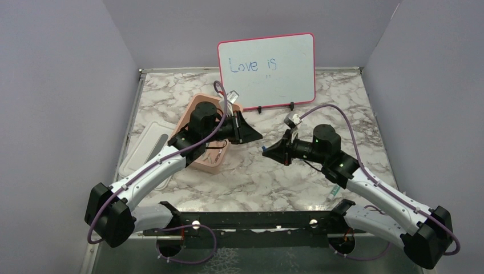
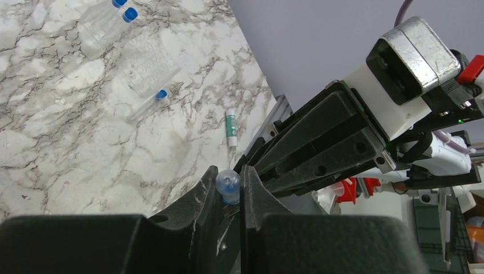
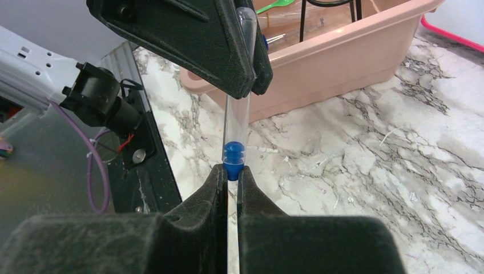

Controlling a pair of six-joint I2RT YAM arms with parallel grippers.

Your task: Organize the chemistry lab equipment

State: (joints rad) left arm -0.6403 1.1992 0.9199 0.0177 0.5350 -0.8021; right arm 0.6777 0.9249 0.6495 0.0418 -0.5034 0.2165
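**Left gripper [image 1: 258, 137] and right gripper [image 1: 267, 149] clamp one tube [image 3: 237, 117]**

They meet tip to tip above the middle of the table [image 1: 257, 177]. The tub [image 3: 342, 63] is just left, the whiteboard [image 1: 268, 68] stands at the far edge, and the walls [image 1: 57, 85] are well apart. Left jaws are closed on the tube's clear body; right jaws pinch its blue cap [image 3: 233, 157]. The tube spans the two grippers, off the table.

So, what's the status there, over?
Left gripper shut on clear tube. Right gripper shut on its blue cap. Mid-air handover above table; nothing in the way.
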